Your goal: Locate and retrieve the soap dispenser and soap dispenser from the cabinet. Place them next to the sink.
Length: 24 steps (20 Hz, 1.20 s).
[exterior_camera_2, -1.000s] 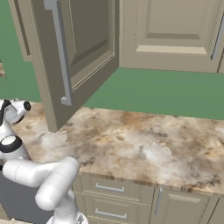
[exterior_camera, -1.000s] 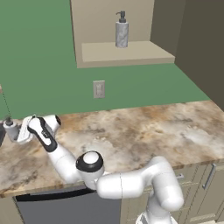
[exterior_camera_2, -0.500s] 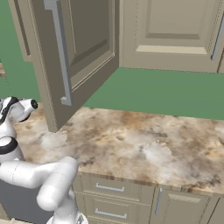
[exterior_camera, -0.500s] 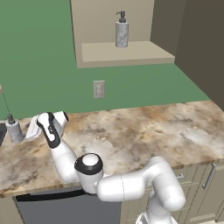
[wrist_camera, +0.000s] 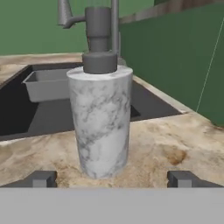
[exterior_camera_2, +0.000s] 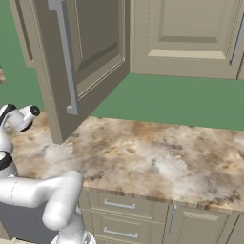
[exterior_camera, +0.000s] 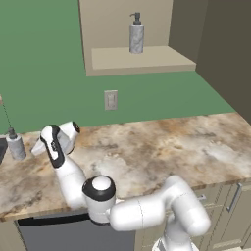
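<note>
You are roughly halfway through, judging by how things lie. One soap dispenser [wrist_camera: 100, 105] stands upright on the marbled surface [exterior_camera: 162, 147] beside the sink [wrist_camera: 39, 100], so that half of the job looks done. In the left base view it sits at about ten o'clock from the arm's base, at the far left edge of the surface [exterior_camera: 14, 144].

The second soap dispenser [exterior_camera: 136, 33] is not yet fetched. It stands upright on the pale shelf board of the cabinet [exterior_camera: 142, 59], at about twelve o'clock in that view, above the wall outlet [exterior_camera: 111, 100]. The cabinet door [exterior_camera_2: 81, 62] hangs open in the right base view, so the way to the shelf looks free.

Your gripper [wrist_camera: 111, 178] is spread wide and holds nothing. In the hand view the two finger tips stand well apart, one either side of the placed bottle's base, and neither touches it.

Each bottle is a plain cylinder, grey-white and marbled, with a dark grey pump head and a spout on top. In the hand view the spout points toward nine o'clock. The straight smooth sides should suit a grasp around the body, below the pump.

What remains is to reach up to the shelf, take the second bottle, and set it near the first.
</note>
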Motion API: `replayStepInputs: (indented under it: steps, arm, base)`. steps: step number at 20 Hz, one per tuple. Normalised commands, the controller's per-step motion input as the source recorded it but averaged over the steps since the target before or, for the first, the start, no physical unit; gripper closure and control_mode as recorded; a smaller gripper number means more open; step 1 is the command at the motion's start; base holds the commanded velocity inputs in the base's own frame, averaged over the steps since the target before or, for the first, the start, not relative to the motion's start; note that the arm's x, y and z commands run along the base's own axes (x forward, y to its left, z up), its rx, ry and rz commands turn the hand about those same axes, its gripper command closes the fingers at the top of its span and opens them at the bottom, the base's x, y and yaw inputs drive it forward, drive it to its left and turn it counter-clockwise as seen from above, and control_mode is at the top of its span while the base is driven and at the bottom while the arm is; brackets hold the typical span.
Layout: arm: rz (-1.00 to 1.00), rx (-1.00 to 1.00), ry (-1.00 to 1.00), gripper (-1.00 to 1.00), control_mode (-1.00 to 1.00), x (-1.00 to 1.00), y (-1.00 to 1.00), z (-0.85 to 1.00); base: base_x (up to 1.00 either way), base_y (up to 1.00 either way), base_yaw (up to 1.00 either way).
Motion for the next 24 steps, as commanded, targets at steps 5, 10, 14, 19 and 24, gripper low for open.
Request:
replayStepInputs:
  steps: [5,10,14,19,24]
  arm:
    - [-0.24,-0.15,0.09,-1.0,-1.0,0.0,-0.38,0.31]
    - [-0.27,-0.12,0.1,-1.0,-1.0,0.0,-0.35,0.24]
    - [-0.3,-0.14,0.1,-1.0,-1.0,0.0,-0.26,0.15]
    - [-0.3,-0.13,0.17,-1.0,-1.0,0.0,-0.22,0.09]
    - [-0.33,-0.08,0.15,-1.0,-1.0,0.08,-0.16,-0.03]
  base:
    - [0.0,0.0,0.0]
    - [0.0,0.0,0.0]
    - [0.0,0.0,0.0]
    - [0.0,0.0,0.0]
    - [0.0,0.0,0.0]
